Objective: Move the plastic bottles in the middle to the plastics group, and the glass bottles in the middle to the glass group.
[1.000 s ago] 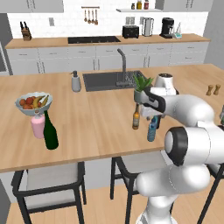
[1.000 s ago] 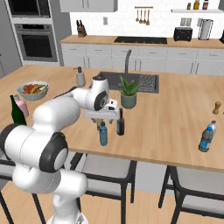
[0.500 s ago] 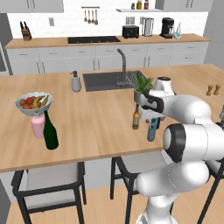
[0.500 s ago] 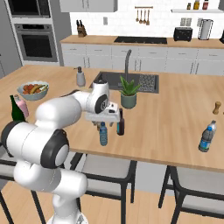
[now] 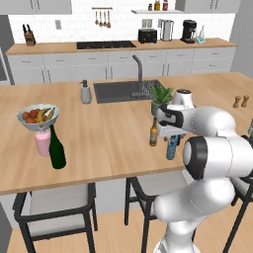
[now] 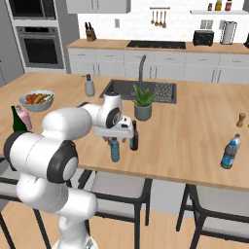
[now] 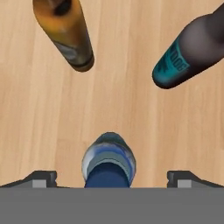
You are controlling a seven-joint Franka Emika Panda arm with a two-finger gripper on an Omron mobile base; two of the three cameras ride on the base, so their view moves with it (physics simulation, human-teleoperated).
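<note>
My gripper (image 7: pixel 111 179) hangs open right above the light-blue plastic bottle (image 7: pixel 108 162), one fingertip on each side of its dark blue cap without touching it. Beyond it stand the two glass bottles, the amber one (image 7: pixel 65 35) and the dark one with a blue label (image 7: pixel 188 50). In the left base view the gripper (image 5: pixel 170 129) sits over the plastic bottle (image 5: pixel 171 148), with the amber bottle (image 5: pixel 153 134) just left of it. The tall green wine bottle (image 5: pixel 57 148) stands far left. A bluish plastic bottle (image 6: pixel 230 151) stands far right near the counter's front edge.
A potted plant (image 5: pixel 160 96) stands just behind the bottles, in front of the sink (image 5: pixel 123 90). A pink bottle (image 5: pixel 43 143) and a fruit bowl (image 5: pixel 37 116) sit beside the wine bottle. There is a soap dispenser (image 5: pixel 86 92) by the sink and shakers (image 5: pixel 239 102) far right.
The hand has come down and slightly toward the counter's front edge, closing in on the light-blue bottle. The jaws have stayed wide and the bottles have not moved.
</note>
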